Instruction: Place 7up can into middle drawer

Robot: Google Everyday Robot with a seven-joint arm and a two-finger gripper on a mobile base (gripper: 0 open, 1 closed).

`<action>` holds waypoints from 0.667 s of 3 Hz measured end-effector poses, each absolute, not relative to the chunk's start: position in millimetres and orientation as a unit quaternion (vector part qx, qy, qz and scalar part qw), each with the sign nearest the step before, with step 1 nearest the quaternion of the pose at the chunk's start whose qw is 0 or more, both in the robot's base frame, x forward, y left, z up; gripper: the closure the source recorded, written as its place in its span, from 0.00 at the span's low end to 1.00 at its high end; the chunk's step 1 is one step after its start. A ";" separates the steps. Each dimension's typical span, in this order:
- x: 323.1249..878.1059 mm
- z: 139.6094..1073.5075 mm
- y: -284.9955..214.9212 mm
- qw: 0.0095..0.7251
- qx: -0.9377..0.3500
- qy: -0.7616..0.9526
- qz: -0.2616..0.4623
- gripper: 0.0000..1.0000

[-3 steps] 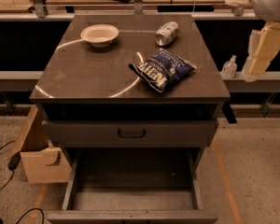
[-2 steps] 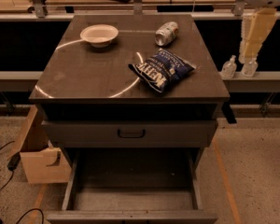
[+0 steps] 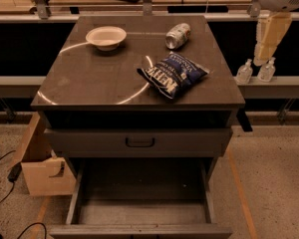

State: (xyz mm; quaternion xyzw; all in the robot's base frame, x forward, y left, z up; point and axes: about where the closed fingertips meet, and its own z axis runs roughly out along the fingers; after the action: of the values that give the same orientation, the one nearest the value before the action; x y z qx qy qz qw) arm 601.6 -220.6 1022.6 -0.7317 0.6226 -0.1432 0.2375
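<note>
The 7up can [image 3: 178, 36] lies on its side at the back right of the bench [image 3: 89, 83], near the blue crisp bag [image 3: 172, 74]. The middle drawer [image 3: 139, 214] below stands pulled out. The end effector [image 3: 262, 56] hangs beyond the right edge of the bench, apart from the can; if it is apart or together I cannot tell

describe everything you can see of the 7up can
The 7up can is a small silver-white metal can with faint print. It lies on its side on the cabinet top near the back right, with one shiny round end turned toward the front. Nothing touches it but the top: the crisp bag lies apart in front and the bowl sits to its left. The tool hangs off to the right, beyond the cabinet, clear of it.
</note>
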 end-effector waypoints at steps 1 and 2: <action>643.3 1005.0 -238.9 0.242 -0.750 0.594 -0.161 0.00; 674.1 983.3 -247.0 0.258 -0.780 0.552 -0.145 0.00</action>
State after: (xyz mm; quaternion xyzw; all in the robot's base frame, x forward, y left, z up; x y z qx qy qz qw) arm 674.1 -247.0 983.3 -0.7796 0.5520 -0.1451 0.2580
